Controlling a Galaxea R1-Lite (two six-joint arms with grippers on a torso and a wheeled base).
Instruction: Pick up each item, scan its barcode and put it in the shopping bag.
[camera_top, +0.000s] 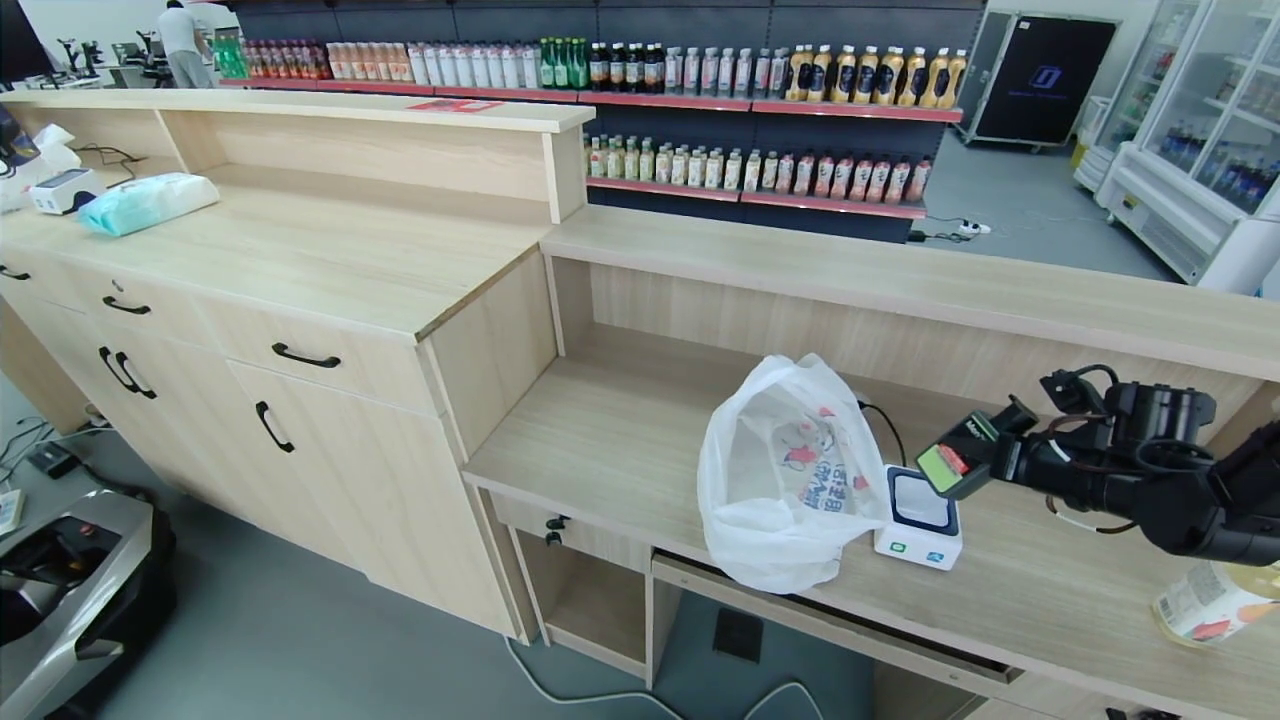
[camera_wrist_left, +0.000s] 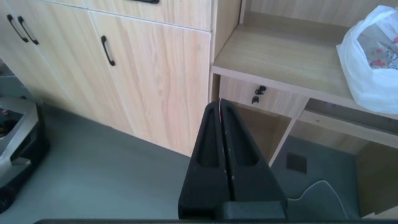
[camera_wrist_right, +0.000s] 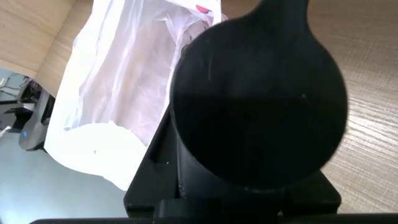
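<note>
Right tool (camera_top: 978, 455) clamped on dark item (camera_top: 945, 470) above scanner (camera_top: 920, 520) — its label unclear | left tool (camera_wrist_left: 222, 149) closed, empty, hanging low

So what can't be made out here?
Head view: barcode on the dark green-labelled container in the right gripper, too small.
Right wrist view: white box scanner, hidden behind that container.
Head view: pale labelled bottle, cut off by the edge and arm.
Head view: white plastic shopping bag, contents veiled by film.

dark can (camera_top: 952, 468), green-red label: clamped in right gripper (camera_top: 988, 456), above white scanner (camera_top: 920, 518) | white shopping bag (camera_top: 775, 480): open, upright, just past the gripper
</note>
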